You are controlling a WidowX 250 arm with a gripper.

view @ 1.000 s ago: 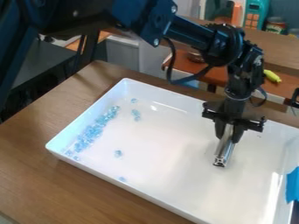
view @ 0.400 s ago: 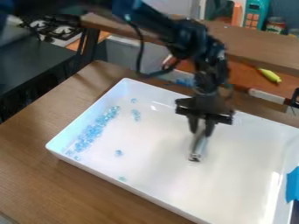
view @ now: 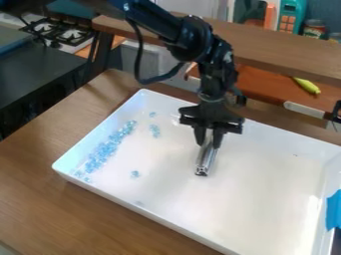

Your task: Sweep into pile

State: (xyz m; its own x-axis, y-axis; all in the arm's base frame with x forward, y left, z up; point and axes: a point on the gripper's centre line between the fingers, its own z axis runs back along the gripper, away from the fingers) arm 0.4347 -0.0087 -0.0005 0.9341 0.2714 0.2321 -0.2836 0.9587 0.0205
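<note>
Gripper point(view: 208, 143) first, and it is seen over the tray point(view: 180, 232), a little to the far side of its middle, pointed downward; a silver bar point(view: 206, 160) is clasped between its two fingers. The bar is tilted, its lower end leaned toward the near side, close over the white floor; whether the floor is touched by it cannot be told.

Over to the left now, where most of the light blue beads point(view: 101, 152) are gathered! They are strung out in a loose band beside the left wall of the tray, thickest toward the near-left part and thinned toward the far end. A small cluster point(view: 154, 130) is set apart to the right of that band, between it and the gripper, and a lone bit point(view: 152, 114) is spotted just beyond, on the far side. Nearer, a little clump point(view: 135, 174) is left out on the floor, to the right of the band's near end. By the near wall, a faint spot point(view: 139, 203) is seen, too blurred to be named.

The tray is held up by a wooden table point(view: 40, 199). At its right edge, something blue point(view: 334, 211) is seen. Farther back, a yellow object point(view: 307, 85) is placed at the far right, and a stove point(view: 67, 34) is glimpsed at the far left.
</note>
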